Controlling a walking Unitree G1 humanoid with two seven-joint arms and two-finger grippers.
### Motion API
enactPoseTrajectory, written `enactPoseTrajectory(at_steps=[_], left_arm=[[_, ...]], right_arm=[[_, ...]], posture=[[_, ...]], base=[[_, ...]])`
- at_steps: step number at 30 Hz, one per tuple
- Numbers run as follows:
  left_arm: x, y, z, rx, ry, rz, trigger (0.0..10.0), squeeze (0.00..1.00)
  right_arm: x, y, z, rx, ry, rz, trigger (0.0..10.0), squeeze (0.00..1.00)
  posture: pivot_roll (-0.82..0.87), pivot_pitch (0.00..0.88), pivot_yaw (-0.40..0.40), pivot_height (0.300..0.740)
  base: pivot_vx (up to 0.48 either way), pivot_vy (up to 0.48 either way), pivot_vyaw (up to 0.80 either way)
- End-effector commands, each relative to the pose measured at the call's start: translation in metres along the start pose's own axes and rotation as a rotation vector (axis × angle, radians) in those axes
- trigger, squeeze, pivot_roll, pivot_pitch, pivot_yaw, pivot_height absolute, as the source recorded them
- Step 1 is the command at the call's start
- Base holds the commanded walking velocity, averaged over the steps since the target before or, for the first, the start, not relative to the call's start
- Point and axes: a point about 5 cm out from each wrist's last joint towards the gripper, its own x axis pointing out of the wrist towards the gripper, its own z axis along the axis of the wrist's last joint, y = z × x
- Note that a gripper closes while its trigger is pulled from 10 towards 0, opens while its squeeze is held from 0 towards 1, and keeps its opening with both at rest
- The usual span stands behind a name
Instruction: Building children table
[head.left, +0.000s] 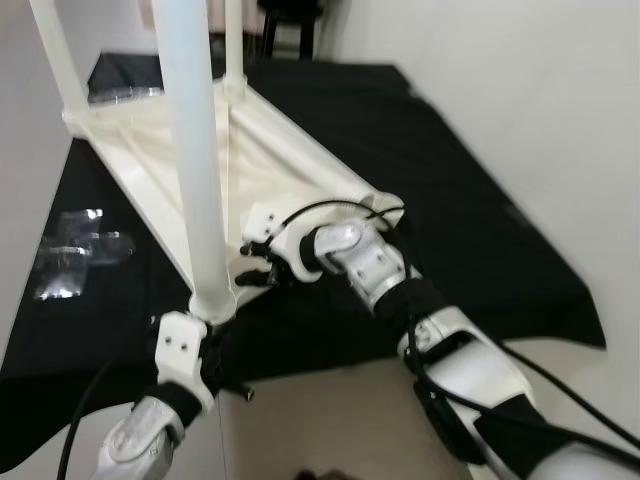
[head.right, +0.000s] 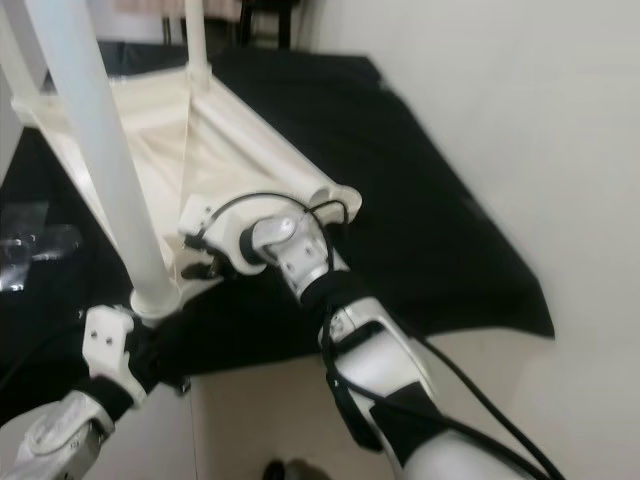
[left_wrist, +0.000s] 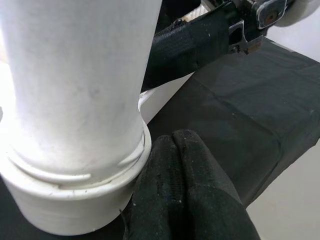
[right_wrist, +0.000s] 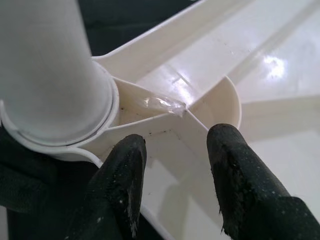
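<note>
A white plastic children's table (head.left: 280, 160) lies upside down on a black cloth (head.left: 460, 210), its legs pointing up. The nearest leg (head.left: 195, 150) stands in the corner socket (head.left: 213, 300). My left gripper (left_wrist: 173, 145) is low beside that socket, its fingers pressed together with nothing between them. My right gripper (right_wrist: 175, 145) is open, and its fingers (right_wrist: 122, 170) straddle a rib of the table's underside right next to the same leg (right_wrist: 45, 70). In the left eye view the right gripper (head.left: 255, 268) reaches the table's near edge from the right.
Clear plastic bags (head.left: 75, 250) lie on the cloth at the left. Two more legs (head.left: 232, 40) rise at the table's far corners. A dark stool (head.left: 290, 25) stands at the back. A white wall runs along the right, with pale floor (head.left: 330, 410) in front.
</note>
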Motion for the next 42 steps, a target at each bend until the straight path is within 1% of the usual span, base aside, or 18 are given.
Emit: enactPoseTrajectory(at_steps=[1, 4, 5, 8, 9, 10, 13, 20, 21, 24, 26, 29, 33, 34, 35, 36, 37, 42], left_arm=[[-0.003, -0.002, -0.003, 0.004, 0.024, -0.003, 10.0, 0.0], [-0.005, -0.002, -0.003, 0.002, 0.028, -0.003, 10.0, 0.0], [-0.009, -0.006, -0.005, -0.007, 0.037, -0.01, 10.0, 0.0], [-0.01, -0.008, -0.006, -0.011, 0.04, -0.012, 10.0, 0.0], [-0.011, -0.012, -0.007, -0.019, 0.045, -0.019, 10.0, 0.0], [-0.012, -0.017, -0.008, -0.023, 0.05, -0.033, 10.0, 0.0], [-0.013, -0.024, -0.009, -0.029, 0.057, -0.051, 10.0, 0.0], [-0.014, -0.026, -0.01, -0.028, 0.064, -0.053, 10.0, 0.0], [-0.014, -0.026, -0.011, -0.023, 0.068, -0.054, 10.0, 0.0], [-0.014, -0.026, -0.012, -0.02, 0.071, -0.056, 10.0, 0.0], [-0.014, -0.027, -0.012, -0.017, 0.077, -0.061, 10.0, 0.0], [-0.014, -0.028, -0.013, -0.016, 0.081, -0.064, 10.0, 0.0], [-0.013, -0.029, -0.013, -0.017, 0.083, -0.065, 10.0, 0.0], [-0.013, -0.03, -0.013, -0.018, 0.082, -0.065, 10.0, 0.0], [-0.013, -0.03, -0.013, -0.018, 0.082, -0.065, 10.0, 0.0], [-0.013, -0.03, -0.013, -0.019, 0.082, -0.064, 10.0, 0.0], [-0.013, -0.03, -0.014, -0.02, 0.082, -0.063, 10.0, 0.0], [-0.012, -0.03, -0.015, -0.022, 0.081, -0.06, 10.0, 0.0]], right_arm=[[-0.003, 0.006, -0.029, -0.001, 0.137, 0.048, 10.0, 0.09], [-0.015, -0.002, -0.036, -0.032, 0.185, 0.066, 10.0, 0.04], [-0.038, -0.022, -0.029, -0.02, 0.149, 0.054, 10.0, 0.0], [-0.047, -0.029, -0.025, -0.019, 0.127, 0.046, 10.0, 0.0], [-0.058, -0.036, -0.023, -0.039, 0.13, 0.054, 10.0, 0.0], [-0.068, -0.04, -0.022, -0.06, 0.152, 0.069, 10.0, 0.0], [-0.078, -0.044, -0.024, -0.09, 0.197, 0.099, 10.0, 0.0], [-0.078, -0.044, -0.032, -0.175, 0.338, 0.107, 10.0, 0.0], [-0.073, -0.045, -0.034, -0.205, 0.381, 0.073, 10.0, 0.0], [-0.069, -0.046, -0.034, -0.229, 0.408, 0.042, 10.0, 0.0], [-0.061, -0.044, -0.041, -0.292, 0.497, -0.001, 10.0, 0.0], [-0.055, -0.041, -0.047, -0.332, 0.554, -0.02, 10.0, 0.0], [-0.052, -0.041, -0.047, -0.354, 0.575, -0.033, 10.0, 0.0], [-0.052, -0.041, -0.046, -0.371, 0.586, -0.036, 4.8, 0.0], [-0.052, -0.041, -0.046, -0.371, 0.586, -0.036, 4.8, 0.0], [-0.051, -0.042, -0.045, -0.39, 0.597, -0.036, 0.5, 0.0], [-0.051, -0.042, -0.045, -0.411, 0.607, -0.024, 0.0, 0.0], [-0.05, -0.04, -0.041, -0.467, 0.625, 0.036, 0.0, 0.0]], posture=[[0.08, 0.109, -0.178, 0.74], [0.08, 0.109, -0.18, 0.74], [0.08, 0.113, -0.187, 0.74], [0.08, 0.114, -0.187, 0.74], [0.08, 0.115, -0.191, 0.74], [0.08, 0.117, -0.194, 0.74], [0.09, 0.12, -0.198, 0.74], [0.09, 0.123, -0.203, 0.74], [0.09, 0.124, -0.205, 0.74], [0.09, 0.127, -0.208, 0.74], [0.09, 0.131, -0.208, 0.74], [0.09, 0.131, -0.212, 0.74], [0.09, 0.132, -0.217, 0.74], [0.09, 0.132, -0.22, 0.74], [0.09, 0.132, -0.22, 0.74], [0.09, 0.132, -0.22, 0.74], [0.09, 0.13, -0.223, 0.74], [0.09, 0.125, -0.228, 0.74]], base=[[0.0, 0.0, 0.0], [0.0, 0.0, 0.0], [0.0, 0.0, 0.0], [0.0, 0.0, 0.0], [0.0, 0.0, 0.0], [0.0, 0.0, 0.0], [0.0, 0.0, 0.0], [0.0, 0.0, 0.0], [0.0, 0.0, 0.0], [0.0, 0.0, 0.0], [0.0, 0.0, 0.0], [0.0, 0.0, 0.0], [0.0, 0.0, 0.0], [0.0, 0.0, 0.0], [0.0, 0.0, 0.0], [0.0, 0.0, 0.0], [0.0, 0.0, 0.0], [0.0, 0.0, 0.0]])
